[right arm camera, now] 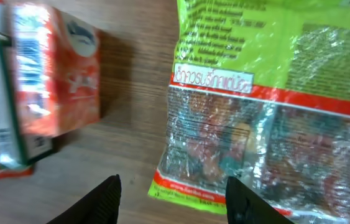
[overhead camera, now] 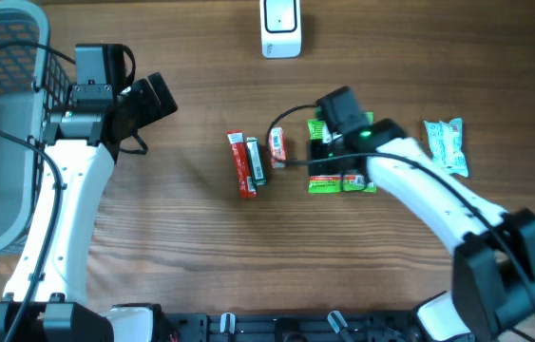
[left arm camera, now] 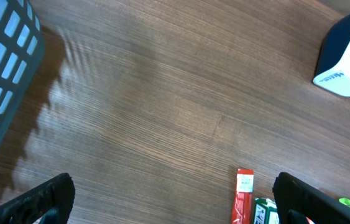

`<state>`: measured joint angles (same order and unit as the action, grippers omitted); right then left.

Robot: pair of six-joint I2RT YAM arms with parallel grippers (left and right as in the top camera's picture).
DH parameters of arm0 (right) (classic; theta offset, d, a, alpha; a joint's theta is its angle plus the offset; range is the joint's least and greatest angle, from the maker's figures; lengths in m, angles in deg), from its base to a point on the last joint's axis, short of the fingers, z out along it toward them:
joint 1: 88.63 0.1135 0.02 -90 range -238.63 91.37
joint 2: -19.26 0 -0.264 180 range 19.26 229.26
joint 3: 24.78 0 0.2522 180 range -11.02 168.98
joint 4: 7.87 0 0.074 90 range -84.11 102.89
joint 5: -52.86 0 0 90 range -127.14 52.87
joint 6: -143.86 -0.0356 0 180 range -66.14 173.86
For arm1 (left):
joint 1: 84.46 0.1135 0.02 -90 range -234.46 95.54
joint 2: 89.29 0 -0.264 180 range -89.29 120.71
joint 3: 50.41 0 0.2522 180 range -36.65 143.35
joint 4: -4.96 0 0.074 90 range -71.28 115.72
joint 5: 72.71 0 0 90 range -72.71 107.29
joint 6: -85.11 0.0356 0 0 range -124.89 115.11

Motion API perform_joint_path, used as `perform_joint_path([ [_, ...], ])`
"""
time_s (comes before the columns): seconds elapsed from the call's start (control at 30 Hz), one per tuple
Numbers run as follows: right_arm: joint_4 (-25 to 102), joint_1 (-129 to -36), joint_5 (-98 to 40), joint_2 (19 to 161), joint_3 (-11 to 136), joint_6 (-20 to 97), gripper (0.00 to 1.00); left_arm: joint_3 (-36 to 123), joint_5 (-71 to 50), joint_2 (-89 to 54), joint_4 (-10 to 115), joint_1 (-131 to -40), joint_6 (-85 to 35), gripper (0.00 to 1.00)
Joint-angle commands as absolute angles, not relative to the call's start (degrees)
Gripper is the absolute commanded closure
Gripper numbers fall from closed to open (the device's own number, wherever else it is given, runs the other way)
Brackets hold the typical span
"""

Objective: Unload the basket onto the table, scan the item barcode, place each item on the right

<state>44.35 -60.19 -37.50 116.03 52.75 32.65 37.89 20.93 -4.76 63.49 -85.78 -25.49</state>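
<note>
Hovering the right pincer, fingers apart, just over the near edge of the green packet lying flat right of centre on the bench. Holding the left pincer wide apart above the wood, near the basket at far left.

Looks like a mock shop checkout rigged up in a robotics lab tbh: plastic shopping basket at one end, white barcode scanner, snack packets scattered on a wood-grain table, two robot arms mounted along one edge
</note>
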Motion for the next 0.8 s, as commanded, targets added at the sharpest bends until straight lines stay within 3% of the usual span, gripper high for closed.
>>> perform_joint_path([
  [0.0,44.2,-56.1,-52.4,119.0,52.0,26.7,0.44,38.2,21.7,-4.5,63.4,-85.5,-24.8,0.0],
  [0.4,40.3,-49.9,-68.0,128.3,52.0,23.9,0.43,38.3,21.7,-4.5,63.4,-85.5,-24.8,0.0],
  [0.6,39.1,-47.4,-67.4,128.9,53.2,25.2,0.4,38.3,21.7,-4.5,63.4,-85.5,-24.8,0.0],
  [0.77,40.8,-47.2,-69.3,128.9,54.1,25.2,0.46,38.3,21.7,-4.5,63.4,-85.5,-24.8,0.0],
])
